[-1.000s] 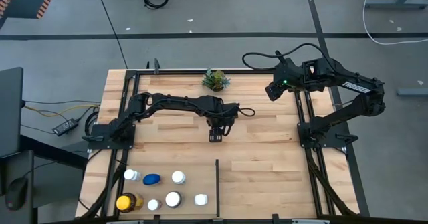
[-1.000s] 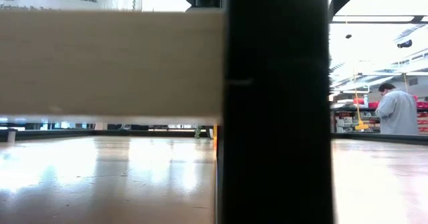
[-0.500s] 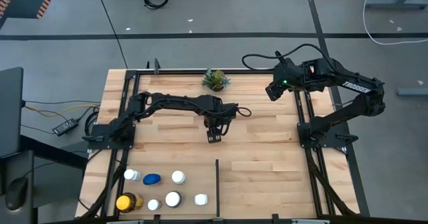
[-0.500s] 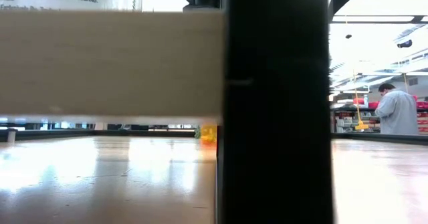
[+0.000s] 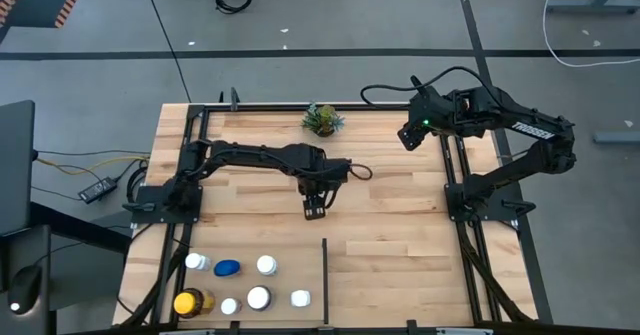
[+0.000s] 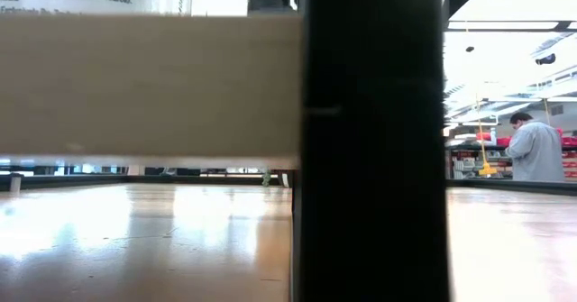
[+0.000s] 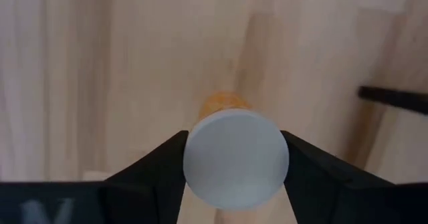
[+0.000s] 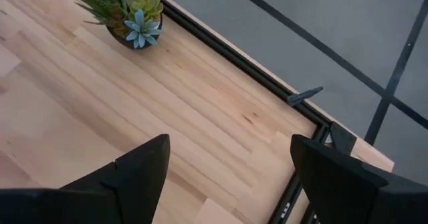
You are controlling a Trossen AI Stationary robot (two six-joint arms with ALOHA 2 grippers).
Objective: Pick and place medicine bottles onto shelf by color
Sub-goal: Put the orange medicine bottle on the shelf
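The risk now is the orange bottle (image 7: pixel 224 107) slipping or tipping, since the left pincer (image 7: pixel 235 158) is closed only on its white cap, fingers (image 7: pixel 160 160) pressing both sides. The bottle hangs below the pincer over mid-bench (image 5: pixel 400 225), well apart from the other bottles (image 5: pixel 245 283) beside the divider (image 5: pixel 324 275). The right pincer (image 8: pixel 227 170) waits wide open and empty near the plant (image 8: pixel 124 13).

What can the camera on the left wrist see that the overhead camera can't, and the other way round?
Only the left wrist view shows the orange bottle with a white cap clamped in the left end effector. Only the high view shows the seven bottles grouped on the shelf, the potted plant and the right end effector waiting near the far edge. Both show the light wood surface and the black divider bar.
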